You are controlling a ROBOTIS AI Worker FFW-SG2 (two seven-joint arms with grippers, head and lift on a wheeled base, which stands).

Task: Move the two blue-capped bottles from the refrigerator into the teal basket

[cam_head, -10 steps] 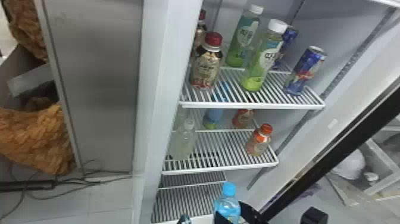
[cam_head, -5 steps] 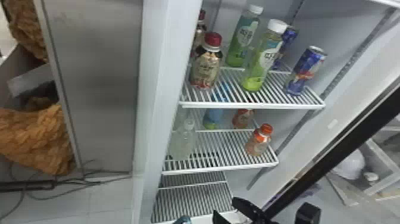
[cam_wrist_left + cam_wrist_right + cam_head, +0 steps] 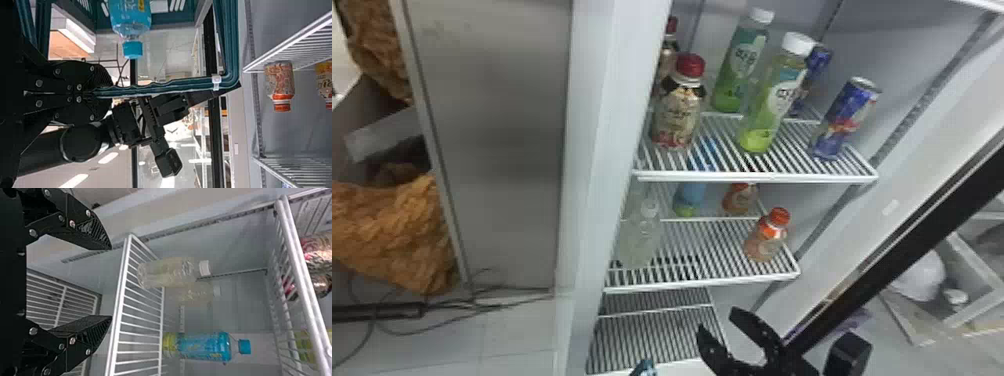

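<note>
"Two fingers on the right claw (image 3: 718,324), and how do they stand?"

"Wide apart, near the right side of the lowest shelf (image 3: 659,340)."

"Where's a blue-capped bottle (image 3: 203,346) from there?"

"Well apart from that claw, higher up and deeper in the fridge. It stands upright on the middle shelf (image 3: 702,285), towards the back."

"What's beside it?"

"Clear bottles (image 3: 168,272) with white caps on one side, orange-capped bottles (image 3: 766,240) on the other."

"And the left claw (image 3: 106,89)?"

"Clamped on the rim of the teal basket (image 3: 168,87). The other blue-capped bottle (image 3: 131,17) is in that basket."

"Above the middle shelf?"

"The top shelf (image 3: 757,177), with green bottles (image 3: 772,102), blue cans (image 3: 844,120) and red-capped bottles (image 3: 678,115), all upright."
</note>
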